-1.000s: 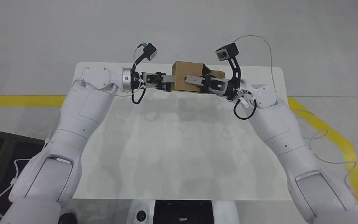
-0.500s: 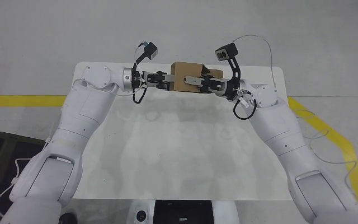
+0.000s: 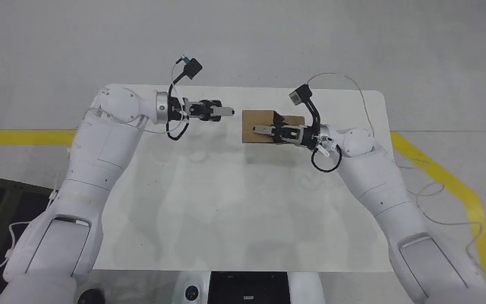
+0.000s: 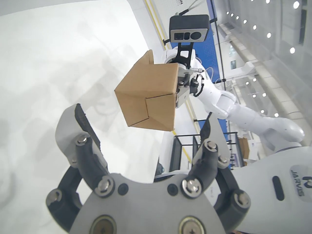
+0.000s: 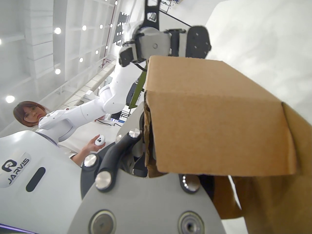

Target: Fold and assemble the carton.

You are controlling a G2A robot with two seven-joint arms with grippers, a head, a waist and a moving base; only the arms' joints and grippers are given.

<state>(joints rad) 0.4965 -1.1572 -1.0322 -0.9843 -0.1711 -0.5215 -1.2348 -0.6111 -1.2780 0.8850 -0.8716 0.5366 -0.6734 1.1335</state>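
Right end effector gripping carton, white table

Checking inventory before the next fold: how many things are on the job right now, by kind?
Carton: 1, brown, held above the table
Grippers: 2, the left gripper open and apart from the carton, the right gripper shut on it
Table: 1, white
Total: 4
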